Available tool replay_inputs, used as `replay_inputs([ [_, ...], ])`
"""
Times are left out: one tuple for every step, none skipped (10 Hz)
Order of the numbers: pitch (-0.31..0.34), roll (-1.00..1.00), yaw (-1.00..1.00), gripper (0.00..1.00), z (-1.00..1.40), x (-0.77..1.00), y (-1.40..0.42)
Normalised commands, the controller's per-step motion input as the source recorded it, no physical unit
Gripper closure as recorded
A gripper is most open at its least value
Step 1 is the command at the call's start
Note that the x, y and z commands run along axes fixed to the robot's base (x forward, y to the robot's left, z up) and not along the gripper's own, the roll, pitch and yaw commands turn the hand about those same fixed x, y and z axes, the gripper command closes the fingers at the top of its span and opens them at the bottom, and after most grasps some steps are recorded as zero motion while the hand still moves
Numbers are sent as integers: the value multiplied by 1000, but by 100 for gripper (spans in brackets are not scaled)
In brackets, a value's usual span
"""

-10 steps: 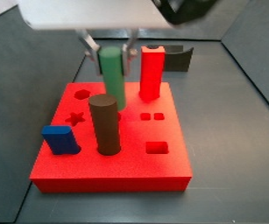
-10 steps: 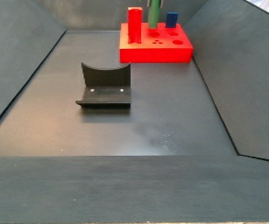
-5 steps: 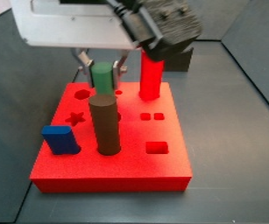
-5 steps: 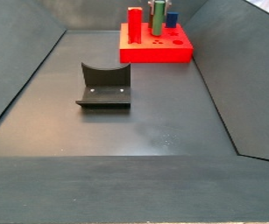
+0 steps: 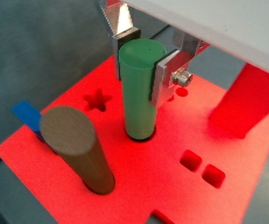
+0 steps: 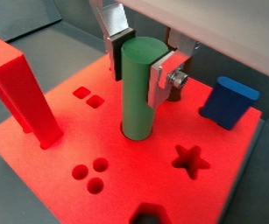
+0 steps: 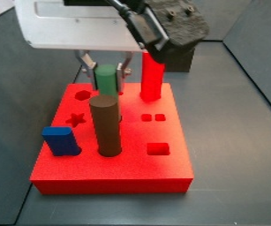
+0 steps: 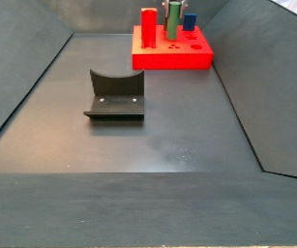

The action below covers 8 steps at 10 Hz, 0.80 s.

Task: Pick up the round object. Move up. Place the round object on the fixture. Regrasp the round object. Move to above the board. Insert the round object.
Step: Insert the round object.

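Note:
The round object, a green cylinder peg (image 5: 139, 92), stands upright with its lower end in a round hole of the red board (image 5: 137, 175). My gripper (image 5: 145, 59) is directly above the board, and its silver fingers clamp the peg's upper end from two sides. Both wrist views show this; the peg (image 6: 140, 96), gripper (image 6: 140, 61) and board (image 6: 137, 171) appear the same way there. In a side view the peg (image 7: 106, 79) is half hidden behind the brown cylinder, with the gripper (image 7: 107, 69) over the board (image 7: 114, 172). The fixture (image 8: 114, 95) stands apart on the floor.
A tall red post (image 5: 244, 101), a brown cylinder (image 5: 78, 157) and a blue block (image 5: 25, 114) stand on the board close to the peg. The board (image 8: 177, 58) sits at the far end of a dark walled bin.
The gripper has come down with the green peg; the peg now stands lower, with its bottom end in the board's round hole.

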Motion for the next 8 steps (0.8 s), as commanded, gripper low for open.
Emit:
replay_inputs([
  [59,-14,-129,100,-197,389,0],
  [20,0,-69,100,-397,117,0],
  [0,0,0,100,-529,0,0],
  [0,0,0,100,-580,-83,-11],
  [-13,13,-3,100,-571,-146,-31],
  [-84,-53,0,100,-314,0,0],
  [-13,0,0,100,-23,0,0],
  [0,0,0,100,0,0,0],
])
